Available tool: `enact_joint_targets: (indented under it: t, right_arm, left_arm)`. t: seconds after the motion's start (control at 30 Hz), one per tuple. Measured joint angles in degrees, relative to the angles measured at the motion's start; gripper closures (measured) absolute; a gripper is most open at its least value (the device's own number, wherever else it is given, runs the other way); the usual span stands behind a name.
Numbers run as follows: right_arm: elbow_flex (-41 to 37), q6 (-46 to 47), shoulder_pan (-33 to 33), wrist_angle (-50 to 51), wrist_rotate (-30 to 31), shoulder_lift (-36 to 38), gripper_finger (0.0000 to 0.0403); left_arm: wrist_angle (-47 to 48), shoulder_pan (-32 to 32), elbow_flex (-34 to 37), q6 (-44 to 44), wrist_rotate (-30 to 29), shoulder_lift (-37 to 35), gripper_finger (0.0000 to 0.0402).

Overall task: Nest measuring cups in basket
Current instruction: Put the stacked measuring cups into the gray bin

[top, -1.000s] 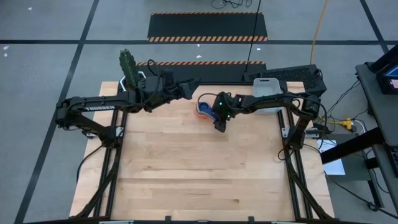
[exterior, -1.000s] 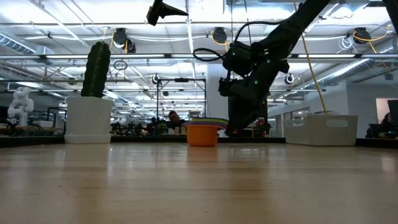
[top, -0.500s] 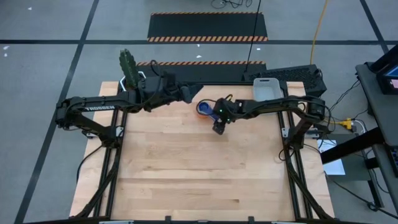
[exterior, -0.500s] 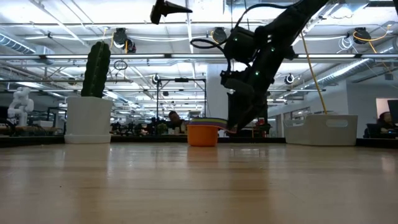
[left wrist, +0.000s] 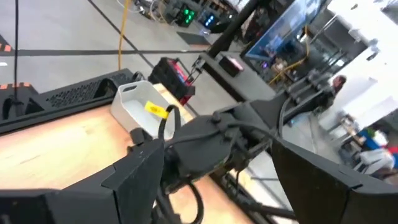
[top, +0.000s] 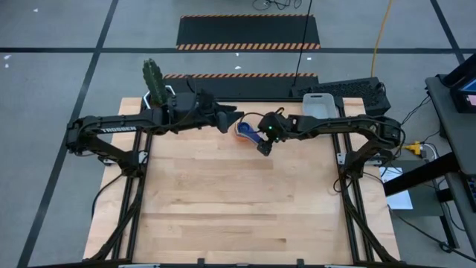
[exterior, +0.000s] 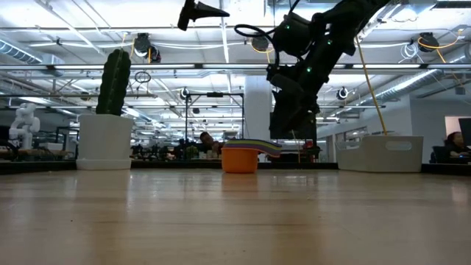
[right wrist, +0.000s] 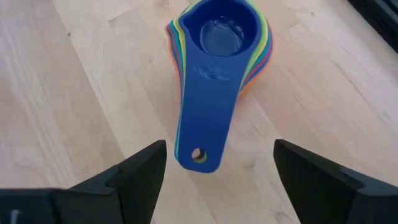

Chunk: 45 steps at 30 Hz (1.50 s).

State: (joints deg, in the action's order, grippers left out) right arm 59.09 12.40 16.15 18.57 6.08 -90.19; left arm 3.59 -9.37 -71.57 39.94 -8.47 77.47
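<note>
The nested measuring cups (right wrist: 214, 68) stand stacked on the bench (top: 238, 201), dark blue cup on top, well apart from the basket (top: 318, 106). The right tool (right wrist: 214, 171) hangs above their handles, fingers apart and empty. The left tool (top: 236, 117) hovers nearby, fingers spread.

- In the nested stack of plastic measuring cups (right wrist: 214, 37), the dark blue top cup hides all but thin coloured rims of those beneath.
- The pale grey translucent rectangular plastic basket (left wrist: 138, 102) is partly covered by the right arm.
- The yellow item on the right arm's cable is too small to tell.
</note>
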Motion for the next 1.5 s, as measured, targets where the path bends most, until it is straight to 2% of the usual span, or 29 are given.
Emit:
enact_joint_targets:
  t: [0.2, 0.33, 0.53, 0.63, 0.77, 0.9, 1.27, 1.5]
  right_arm:
    - [-0.03, -1.91, 1.15, -2.64, -3.16, -0.71, 0.0105]
    - [-1.01, -5.82, 1.18, -8.68, -3.13, -0.62, 0.0085]
    - [-5.15, -1.53, 1.81, -13.59, -3.11, -0.69, 0.0065]
    - [-7.65, 0.10, 1.58, -16.57, -3.21, -0.68, 0.0064]
    - [-11.95, 0.60, 0.73, -26.54, -3.01, -0.68, 0.0064]
    - [-14.24, 0.56, 0.45, -31.18, -0.39, -2.42, 0.0064]
    - [-14.49, 0.92, 0.33, -42.03, -0.17, -11.72, 0.0064]
    - [-14.47, -2.17, 0.23, -44.81, 0.12, -13.14, 0.0078]
  left_arm:
    - [2.37, -1.58, -0.02, -1.77, 0.86, -0.02, 0.0103]
    - [2.68, -3.46, -0.02, 0.42, 0.63, -0.02, 0.0103]
    - [2.61, -5.63, -0.02, 0.87, 0.33, -0.02, 0.0103]
    - [2.63, -6.36, -0.02, 0.81, 0.48, -0.02, 0.0103]
    - [2.68, -6.85, -0.02, 0.66, 0.52, -0.02, 0.0103]
    - [2.70, -6.77, -0.02, 0.70, 0.96, -0.02, 0.0103]
    - [2.28, -6.63, -0.02, 2.58, 1.07, -0.02, 0.0103]
    - [2.19, -6.24, -0.02, 3.43, 1.07, -0.02, 0.0103]
